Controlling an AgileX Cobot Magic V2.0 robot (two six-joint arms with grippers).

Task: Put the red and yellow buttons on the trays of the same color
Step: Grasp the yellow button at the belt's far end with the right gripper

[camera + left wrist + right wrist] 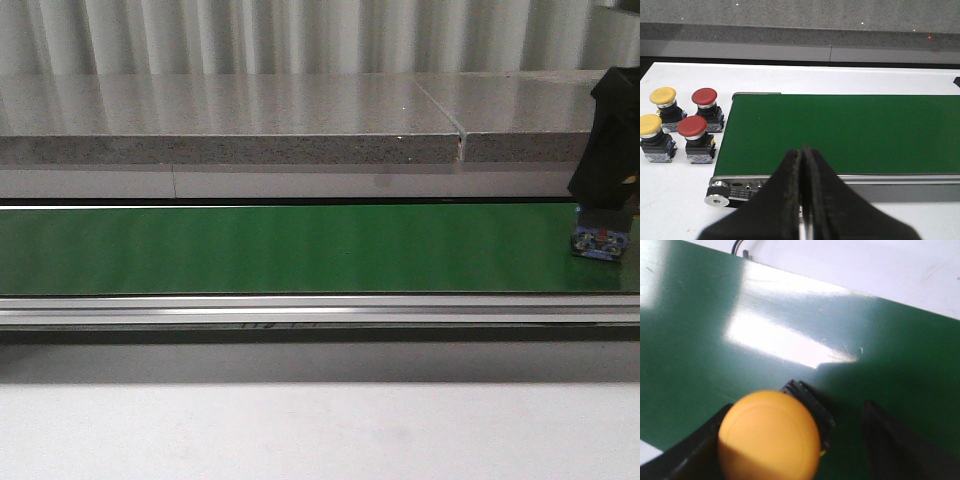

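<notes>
In the right wrist view a yellow button [769, 436] with a black body stands on the green belt [740, 340] between the jaws of my right gripper [797, 409]. The jaws are open: one finger [695, 450] is against the button and the other [892, 442] stands apart from it. In the front view the right gripper [602, 212] hangs over the button's base [599, 242] at the belt's far right. My left gripper [802, 151] is shut and empty over the belt's left end. Two yellow buttons [663, 96] [650, 126] and two red buttons [704, 96] [692, 126] stand on the white table. No tray is in view.
The green belt [300, 248] runs across the whole front view, with a metal rail [300, 310] along its near side and a grey stone ledge [250, 125] behind it. The belt's roller end [717, 194] lies close to the four buttons.
</notes>
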